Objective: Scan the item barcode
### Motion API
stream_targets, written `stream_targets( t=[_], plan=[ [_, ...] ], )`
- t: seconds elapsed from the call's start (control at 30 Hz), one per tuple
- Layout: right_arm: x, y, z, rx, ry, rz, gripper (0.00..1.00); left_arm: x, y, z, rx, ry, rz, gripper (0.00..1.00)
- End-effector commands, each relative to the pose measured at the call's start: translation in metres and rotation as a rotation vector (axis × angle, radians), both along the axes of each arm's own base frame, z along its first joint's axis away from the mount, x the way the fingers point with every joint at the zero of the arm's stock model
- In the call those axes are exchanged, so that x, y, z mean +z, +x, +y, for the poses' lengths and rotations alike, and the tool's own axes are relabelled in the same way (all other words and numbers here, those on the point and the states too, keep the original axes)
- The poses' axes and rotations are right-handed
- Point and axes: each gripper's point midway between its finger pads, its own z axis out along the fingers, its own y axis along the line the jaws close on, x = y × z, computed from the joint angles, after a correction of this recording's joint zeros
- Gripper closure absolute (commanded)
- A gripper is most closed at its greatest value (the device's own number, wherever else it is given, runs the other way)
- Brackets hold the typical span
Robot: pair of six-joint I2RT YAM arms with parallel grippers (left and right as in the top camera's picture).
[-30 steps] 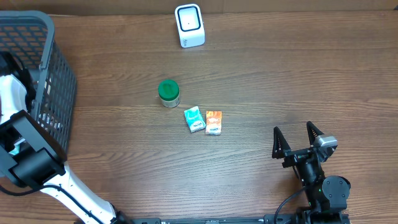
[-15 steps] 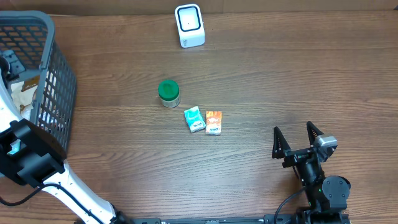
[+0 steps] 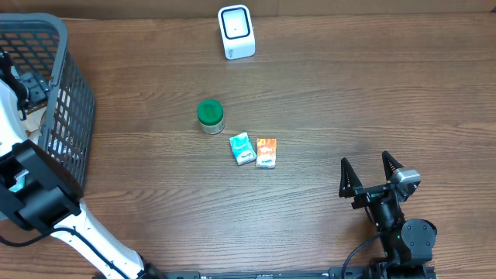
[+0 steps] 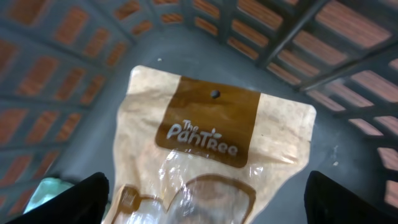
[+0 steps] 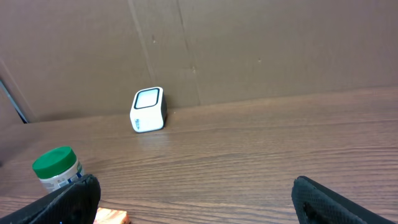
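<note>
Running off the bottom edge of the left wrist view, the tan pouch (image 4: 211, 124) shows only its upper half, where "The PanTree" reads on a brown band. It lies flat on the floor of the grey basket (image 4: 62, 68), below and between the left gripper's (image 4: 208, 190) spread, released fingers. The right gripper (image 3: 372, 172) is also spread wide on nothing, the white scanner (image 5: 148, 109) well ahead of its fingertips.

Overhead looks down at a slant; right wrist shares its scanner (image 3: 236, 31).
</note>
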Motion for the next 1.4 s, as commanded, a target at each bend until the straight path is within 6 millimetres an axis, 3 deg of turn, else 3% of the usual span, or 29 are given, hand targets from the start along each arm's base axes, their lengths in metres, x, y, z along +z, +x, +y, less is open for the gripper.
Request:
stream_targets(
  t=[0.0, 0.37, 0.67, 0.87, 0.97, 1.13, 1.3, 1.37],
  plan=[
    [-0.001, 0.0, -0.001, -0.008, -0.004, -0.007, 0.0, -0.016, 0.007, -0.012, -0.083, 0.0, 0.013, 0.15],
    [-0.001, 0.0, -0.001, -0.008, -0.004, -0.007, 0.0, -0.045, 0.009, -0.015, -0.11, 0.018, 0.019, 0.16],
    [-0.001, 0.0, -0.001, -0.008, -0.004, -0.007, 0.0, -0.093, -0.004, -0.022, -0.123, -0.042, 0.126, 0.21],
    [-0.001, 0.0, -0.001, -0.008, -0.004, -0.007, 0.0, -0.107, -0.007, -0.024, -0.124, -0.06, 0.15, 0.25],
    [-0.001, 0.0, -0.001, -0.008, -0.004, -0.007, 0.0, -0.106, -0.006, -0.023, -0.124, -0.057, 0.147, 0.32],
    [-0.001, 0.0, -0.001, -0.008, -0.004, -0.007, 0.0, -0.106, -0.006, -0.023, -0.124, -0.058, 0.147, 0.58],
    [-0.001, 0.0, -0.001, -0.008, -0.004, -0.007, 0.0, -0.107, -0.006, -0.024, -0.125, -0.063, 0.149, 0.64],
    [-0.001, 0.0, -0.001, -0.008, -0.004, -0.007, 0.0, -0.107, -0.007, -0.025, -0.125, -0.064, 0.151, 0.77]
  ],
)
